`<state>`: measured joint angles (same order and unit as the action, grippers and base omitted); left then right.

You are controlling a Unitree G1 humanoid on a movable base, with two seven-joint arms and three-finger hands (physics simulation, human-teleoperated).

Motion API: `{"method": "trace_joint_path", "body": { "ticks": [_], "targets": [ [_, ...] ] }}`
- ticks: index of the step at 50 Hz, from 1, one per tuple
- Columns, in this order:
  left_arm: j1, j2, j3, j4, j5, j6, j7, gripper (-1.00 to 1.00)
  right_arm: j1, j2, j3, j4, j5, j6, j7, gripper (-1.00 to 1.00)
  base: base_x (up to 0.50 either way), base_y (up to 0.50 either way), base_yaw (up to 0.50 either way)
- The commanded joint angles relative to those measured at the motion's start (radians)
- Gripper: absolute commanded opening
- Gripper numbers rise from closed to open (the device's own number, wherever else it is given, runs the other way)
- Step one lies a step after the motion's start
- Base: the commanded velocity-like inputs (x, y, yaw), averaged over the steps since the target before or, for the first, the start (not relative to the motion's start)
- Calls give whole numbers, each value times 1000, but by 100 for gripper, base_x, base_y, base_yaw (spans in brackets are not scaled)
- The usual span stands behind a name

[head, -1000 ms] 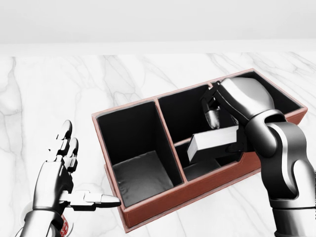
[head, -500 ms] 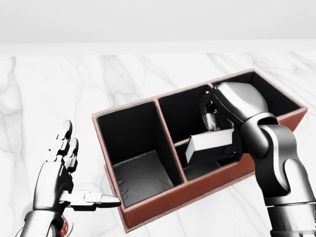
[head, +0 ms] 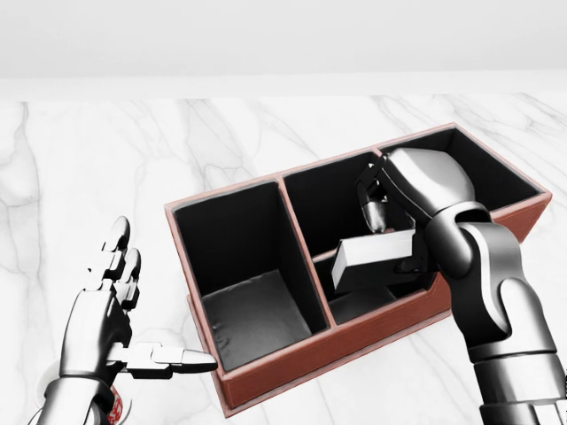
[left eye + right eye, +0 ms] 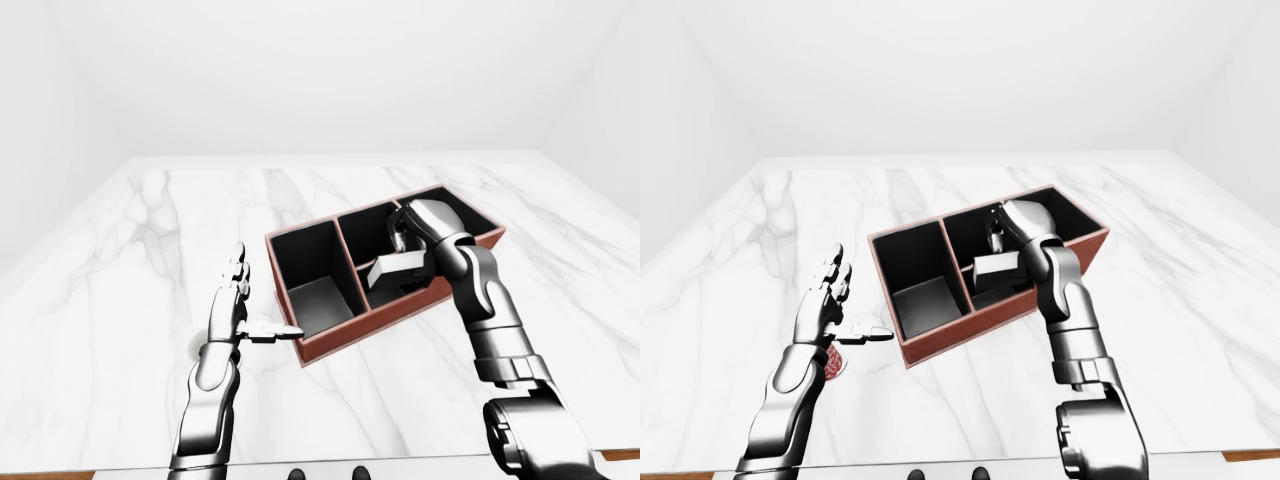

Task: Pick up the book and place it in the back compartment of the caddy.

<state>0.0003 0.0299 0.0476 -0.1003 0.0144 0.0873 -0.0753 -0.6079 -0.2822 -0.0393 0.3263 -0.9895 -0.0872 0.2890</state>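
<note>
One book [image 3: 374,254], one three-compartment caddy [image 3: 266,372], two hands.

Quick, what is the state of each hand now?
Left hand: open, fingers spread, holding nothing, beside the caddy.
Right hand: closed on the book, over the caddy.

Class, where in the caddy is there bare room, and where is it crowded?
Free: the caddy's left compartment, bordered by the divider. Crowded: the middle section, where the right robot hand holds the book.
</note>
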Motion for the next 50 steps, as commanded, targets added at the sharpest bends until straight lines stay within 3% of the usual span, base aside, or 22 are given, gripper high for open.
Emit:
{"method": "trace_joint_path", "body": {
  "ticks": [1,50],
  "targets": [
    [2,-1,-1,-2,2,0,1,100,-26,-1,-6,46,-15,0,-60,-100,0,0,0],
    [0,-1,-2,-1,3,0,3,100,-99,8,26,251,-48,0,-184,-100,0,0,0]
  ]
}}
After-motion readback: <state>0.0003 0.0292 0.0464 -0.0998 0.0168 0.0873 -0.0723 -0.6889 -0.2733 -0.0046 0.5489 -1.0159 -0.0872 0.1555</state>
